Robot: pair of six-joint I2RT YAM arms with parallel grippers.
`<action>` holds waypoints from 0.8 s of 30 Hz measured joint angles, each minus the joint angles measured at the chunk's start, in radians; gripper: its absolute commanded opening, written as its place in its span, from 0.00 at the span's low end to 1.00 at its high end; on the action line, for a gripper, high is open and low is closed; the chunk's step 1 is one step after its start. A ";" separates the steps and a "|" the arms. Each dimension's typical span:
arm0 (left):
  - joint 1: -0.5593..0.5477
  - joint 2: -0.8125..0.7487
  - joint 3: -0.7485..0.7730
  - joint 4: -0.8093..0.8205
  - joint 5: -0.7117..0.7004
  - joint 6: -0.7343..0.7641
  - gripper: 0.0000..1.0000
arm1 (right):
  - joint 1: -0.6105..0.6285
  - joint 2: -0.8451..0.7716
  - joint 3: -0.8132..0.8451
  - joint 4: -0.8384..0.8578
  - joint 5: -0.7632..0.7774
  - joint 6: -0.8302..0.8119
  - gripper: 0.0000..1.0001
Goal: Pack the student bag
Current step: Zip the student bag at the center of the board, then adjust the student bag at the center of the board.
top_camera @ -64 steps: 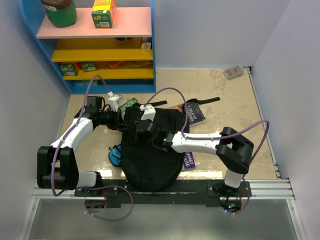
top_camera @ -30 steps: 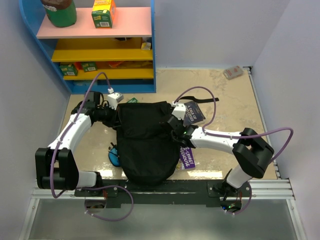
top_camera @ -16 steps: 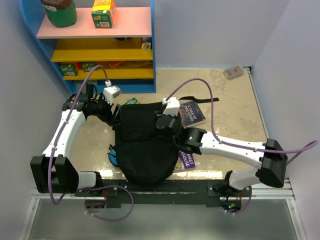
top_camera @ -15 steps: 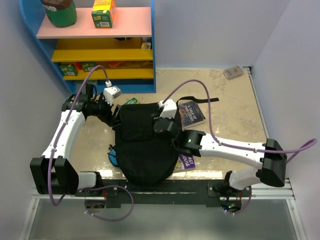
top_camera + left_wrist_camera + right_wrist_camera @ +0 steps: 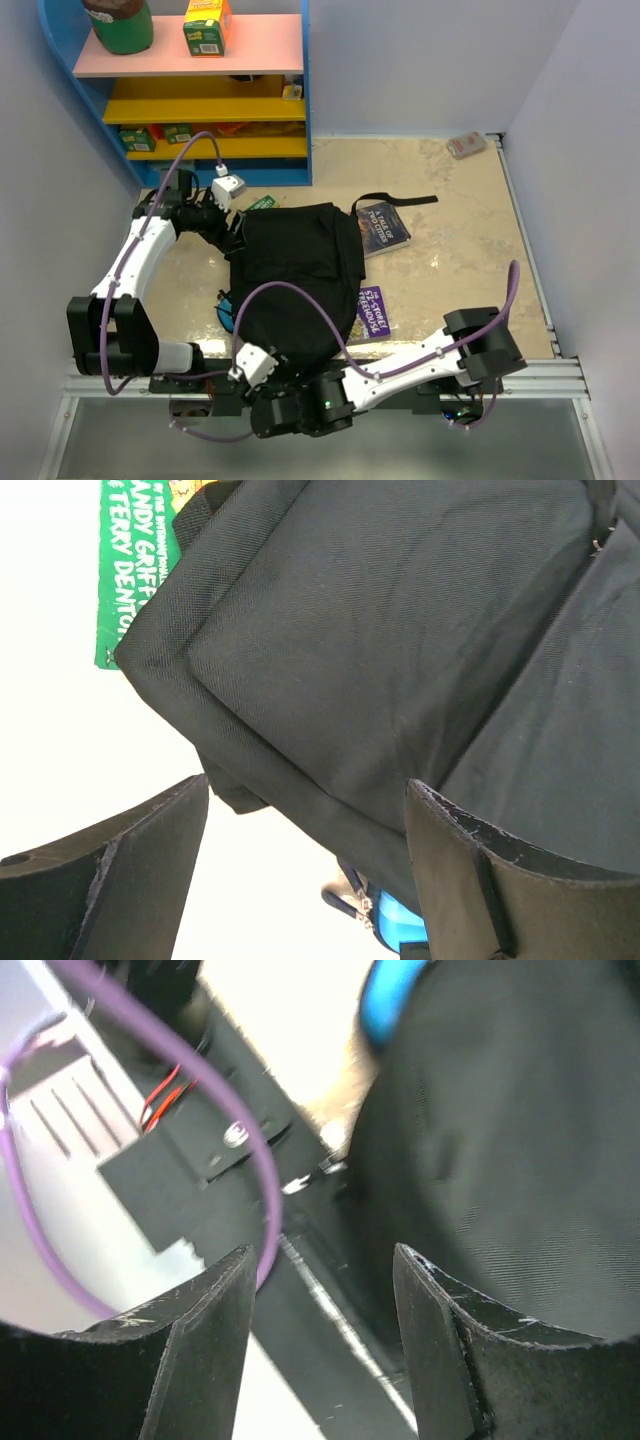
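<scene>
The student bag (image 5: 295,275), a big black fabric backpack, lies flat in the middle of the table. My left gripper (image 5: 232,230) hovers at its upper-left corner, open and holding nothing. In the left wrist view that gripper (image 5: 305,810) hangs over the bag (image 5: 400,630) and its edge. My right gripper (image 5: 232,385) sits low at the near edge, by the bag's bottom. In the right wrist view it (image 5: 325,1270) stands open over the black base rail, with the bag (image 5: 520,1140) to its right.
A dark book (image 5: 383,226) and a purple book (image 5: 372,310) lie right of the bag. A green book (image 5: 260,204) pokes out at its top left. A blue pencil case (image 5: 228,312) lies at its left edge. A purple cable (image 5: 265,1180) crosses near the right fingers. A blue shelf (image 5: 210,110) stands at the back.
Both grippers were shut on the bag and have opened, letting it go. The right arm has swung back from the bag's top to the near edge. The bag has settled flat.
</scene>
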 measured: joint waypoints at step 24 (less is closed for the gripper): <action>0.000 -0.050 -0.018 -0.299 0.086 0.366 0.62 | -0.251 -0.134 -0.233 -0.391 0.007 0.527 0.17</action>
